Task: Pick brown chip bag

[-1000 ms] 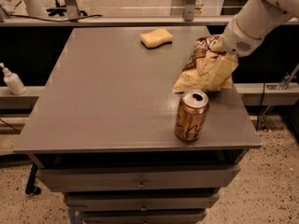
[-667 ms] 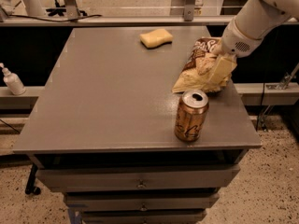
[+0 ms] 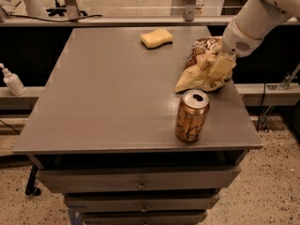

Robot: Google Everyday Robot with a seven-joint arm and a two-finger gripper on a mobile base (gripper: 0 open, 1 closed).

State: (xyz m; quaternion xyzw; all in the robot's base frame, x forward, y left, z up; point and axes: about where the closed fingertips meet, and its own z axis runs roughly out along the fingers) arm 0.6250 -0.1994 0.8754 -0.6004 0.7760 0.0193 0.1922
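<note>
table (image 3: 103,102): grey top, drawers below.
arm (image 3: 262,13): white, reaching in from the far right.
brown chip bag (image 3: 197,76): lying at the table's right edge, long axis running from the tan near-left corner to the dark far-right top.
soda can (image 3: 191,116): upright, just in front of the bag, apart.
sponge (image 3: 156,38): yellow, farther back, to the left.
gripper (image 3: 219,62): down on the bag's right side, touching; whether it has hold, cannot tell.
writing: white letters on the bag top, partly hidden; the can's script is unreadable.

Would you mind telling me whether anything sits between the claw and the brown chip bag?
Nothing visible does. The claw is right up against the brown chip bag. The soda can stands apart, nearer the front edge, and the yellow sponge lies apart, farther back.
</note>
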